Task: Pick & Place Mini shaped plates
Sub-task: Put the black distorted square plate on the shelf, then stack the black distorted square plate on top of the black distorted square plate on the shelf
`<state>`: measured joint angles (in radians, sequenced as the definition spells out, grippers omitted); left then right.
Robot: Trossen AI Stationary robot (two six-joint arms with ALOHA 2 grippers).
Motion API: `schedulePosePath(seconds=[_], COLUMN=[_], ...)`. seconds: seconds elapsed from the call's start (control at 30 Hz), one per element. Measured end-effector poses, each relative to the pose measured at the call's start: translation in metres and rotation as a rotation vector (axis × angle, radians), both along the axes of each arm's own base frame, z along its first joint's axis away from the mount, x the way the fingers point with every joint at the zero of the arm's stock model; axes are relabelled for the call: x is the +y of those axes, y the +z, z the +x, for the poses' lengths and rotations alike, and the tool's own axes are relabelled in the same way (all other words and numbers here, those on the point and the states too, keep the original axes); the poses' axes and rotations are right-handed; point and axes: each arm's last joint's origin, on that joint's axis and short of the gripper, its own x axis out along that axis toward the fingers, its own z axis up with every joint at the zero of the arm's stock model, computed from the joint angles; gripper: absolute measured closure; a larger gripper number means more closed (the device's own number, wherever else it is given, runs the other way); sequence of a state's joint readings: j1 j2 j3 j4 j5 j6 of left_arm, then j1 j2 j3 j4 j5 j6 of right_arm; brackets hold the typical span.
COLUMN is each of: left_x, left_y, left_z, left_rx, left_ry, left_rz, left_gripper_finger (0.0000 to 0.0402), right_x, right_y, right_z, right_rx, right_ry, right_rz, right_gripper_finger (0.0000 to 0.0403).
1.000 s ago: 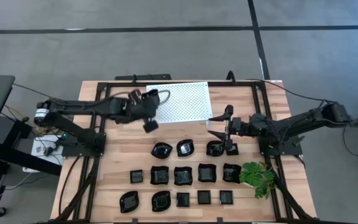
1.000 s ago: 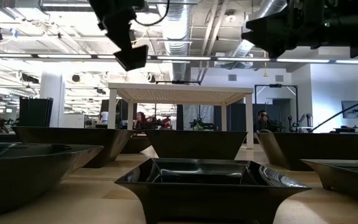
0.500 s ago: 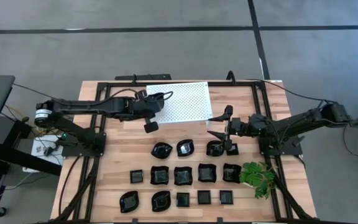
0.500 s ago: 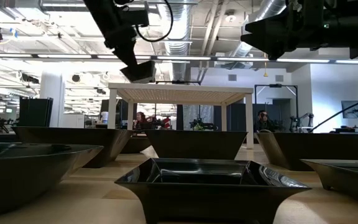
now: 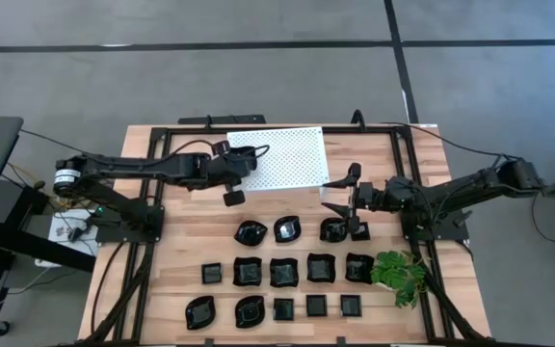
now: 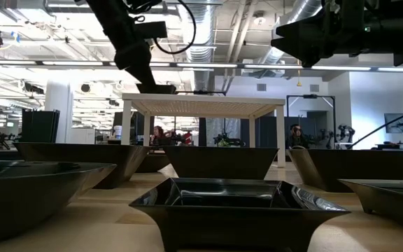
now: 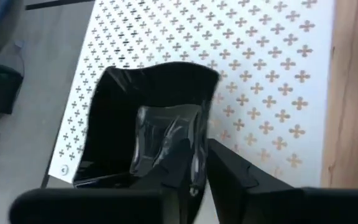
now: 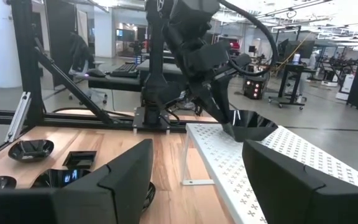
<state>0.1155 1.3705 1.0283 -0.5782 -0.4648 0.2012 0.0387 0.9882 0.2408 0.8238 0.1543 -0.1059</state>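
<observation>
My left gripper (image 5: pixel 232 190) is at the left end of the white perforated rack (image 5: pixel 287 159), just opening to let go of a small glossy black square plate (image 7: pixel 148 118). The plate's bottom rests on the rack (image 7: pixel 260 74). My right gripper (image 5: pixel 339 194) hangs open above the table just right of the rack, with nothing between its fingers. Several more black mini plates (image 5: pixel 282 271) lie in rows on the wooden table's near half. My left gripper has the plate's near wall (image 7: pixel 191 177) between its two fingers, one inside the dish and one (image 7: pixel 229 171) outside. The fingers come slanting down from the table's left side. The plate sits on the rack's left end, tilted a little.
A green leafy plant (image 5: pixel 400 271) stands at the near right. The nearest plate to my right gripper is a rounded one (image 5: pixel 333 229), just below it. Black frame rails (image 5: pixel 152 241) run along the table's left and right sides. The rest of the rack top is bare.
My left gripper has gone down and a little toward the rack, rolling its wrist. The black plate, first held clear in the air, now rests on the rack's left end. My right gripper has kept still.
</observation>
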Motion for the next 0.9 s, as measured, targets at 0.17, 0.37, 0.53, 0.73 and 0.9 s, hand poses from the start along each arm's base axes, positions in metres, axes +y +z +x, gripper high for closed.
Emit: schedulePosePath(seconds=[0.17, 0.37, 0.53, 0.73, 0.9], left_x=[0.000, -0.022, -0.059, -0.122, -0.184], left_y=[0.002, 0.017, 0.034, 0.031, -0.004], left_z=[0.001, -0.005, -0.017, -0.026, -0.026], left_rx=[-0.022, -0.081, -0.219, -0.282, -0.174], left_ry=[0.004, -0.043, -0.091, -0.205, -0.265], left_rz=[0.007, 0.036, -0.047, -0.293, -0.385], left_gripper_finger=[0.0315, 0.0295, 0.0293, 0.0295, 0.0295], right_x=[0.000, 0.000, 0.000, 0.000, 0.000], right_y=[0.001, 0.001, 0.001, 0.001, 0.001], right_z=[0.000, 0.000, 0.000, 0.000, 0.000], right_rx=[-0.003, -0.004, -0.004, -0.003, -0.004], right_ry=[0.000, 0.000, 0.000, 0.000, 0.000], right_rz=[0.000, 0.001, 0.001, 0.002, 0.003], right_gripper_finger=[0.0159, 0.0159, 0.0159, 0.0159, 0.0159])
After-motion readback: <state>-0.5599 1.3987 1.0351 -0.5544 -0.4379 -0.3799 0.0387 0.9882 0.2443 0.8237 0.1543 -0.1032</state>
